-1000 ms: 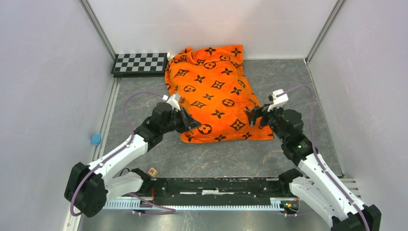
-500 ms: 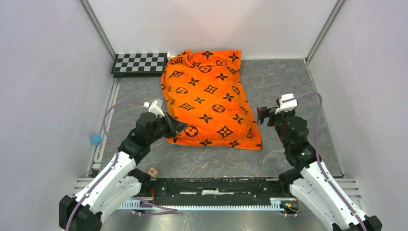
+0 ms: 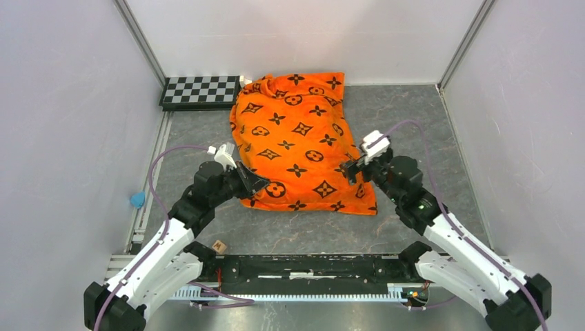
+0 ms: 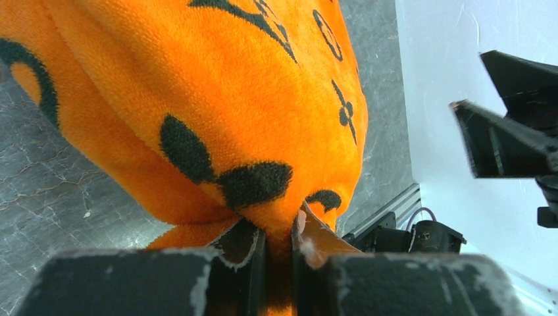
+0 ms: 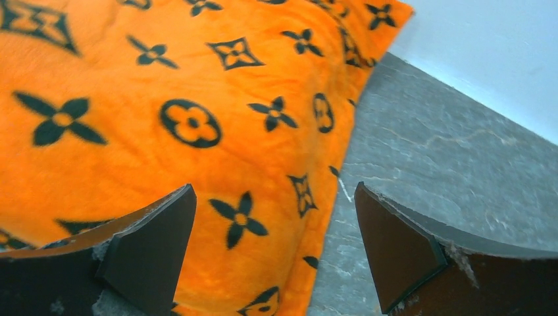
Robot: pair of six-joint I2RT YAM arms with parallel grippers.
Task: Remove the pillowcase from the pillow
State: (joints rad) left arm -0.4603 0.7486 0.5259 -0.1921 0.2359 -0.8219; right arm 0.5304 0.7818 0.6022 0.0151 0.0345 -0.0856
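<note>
- The bright orange plush pillowcase with black flower-and-circle motifs (image 3: 300, 148) lies bulging on the grey marbled desk (image 3: 414, 124). One corner sits just beside the black-and-white checkerboard plate (image 3: 200, 89), and the rest stretches away from that board toward the arms.
- The pillow is hidden. The cover looks fully stuffed, so I judge the stripping has hardly begun.
- The left claw (image 4: 279, 237) is pinched tight on a fold of orange fabric at the corner straight toward the arms from the checkerboard. The left wrist view shows the plush squeezed between the two fingers.
- The right claw (image 5: 276, 224) gapes wide and holds nothing. It hangs over the side of the cover farthest from the checkerboard, with orange fabric under one finger and bare desk under the other.
- Step in hand, as I read it: getting a two-handed hold, with one side gripped and the other yet to be taken.
- Next move, by my judgement: the right claw must come down and close on cloth only — not on the filling beneath. Then something must hold the pillow back while the cover is drawn off.
- Where the opening lies I cannot tell.
</note>
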